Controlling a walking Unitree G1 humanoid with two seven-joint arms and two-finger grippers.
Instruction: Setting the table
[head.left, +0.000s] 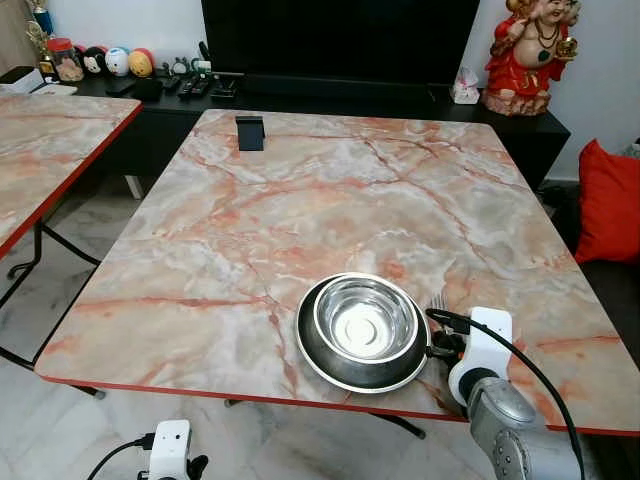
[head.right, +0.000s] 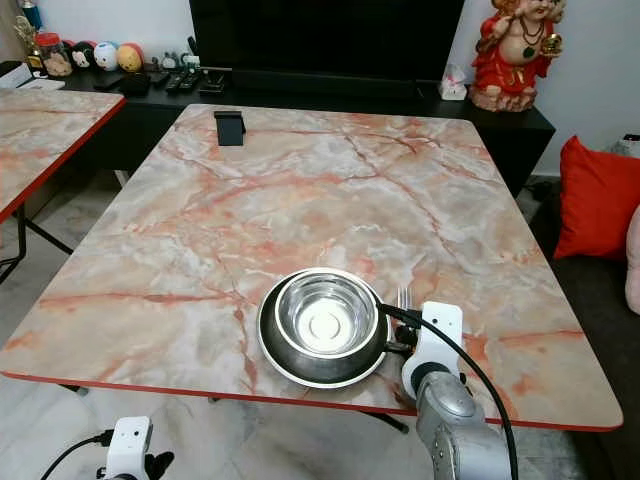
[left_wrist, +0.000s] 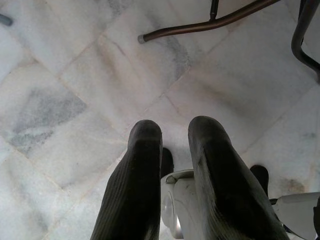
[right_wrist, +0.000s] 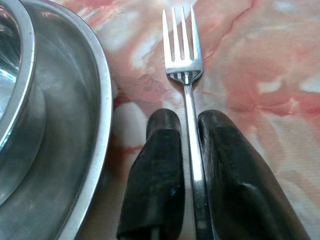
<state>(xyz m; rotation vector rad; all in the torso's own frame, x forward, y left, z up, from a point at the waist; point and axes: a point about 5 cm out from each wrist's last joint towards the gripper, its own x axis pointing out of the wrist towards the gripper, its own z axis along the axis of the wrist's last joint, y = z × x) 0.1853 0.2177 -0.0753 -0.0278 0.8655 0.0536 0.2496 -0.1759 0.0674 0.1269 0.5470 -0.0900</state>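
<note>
Right gripper (right_wrist: 187, 150) slightly open around fork (right_wrist: 184, 60) handle, tines just right of plate (head.left: 310, 355) holding bowl (head.left: 365, 318) | left gripper (left_wrist: 172, 170) hangs slightly parted, empty | risk: fork skews or knocks plate rim as gripper lifts away.

Steel bowl (head.left: 365, 322) sits in steel plate (head.left: 320, 358) near table's front edge; fork (right_wrist: 186, 80) just right, tines pointing away.

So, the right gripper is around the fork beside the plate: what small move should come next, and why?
Probably lift the right gripper away and leave the fork. Its fingers stand slightly open around the handle, the fork already seems to lie flat on the table just right of the plate holding the bowl, tines pointing away. The left gripper hangs idle over the floor.
</note>
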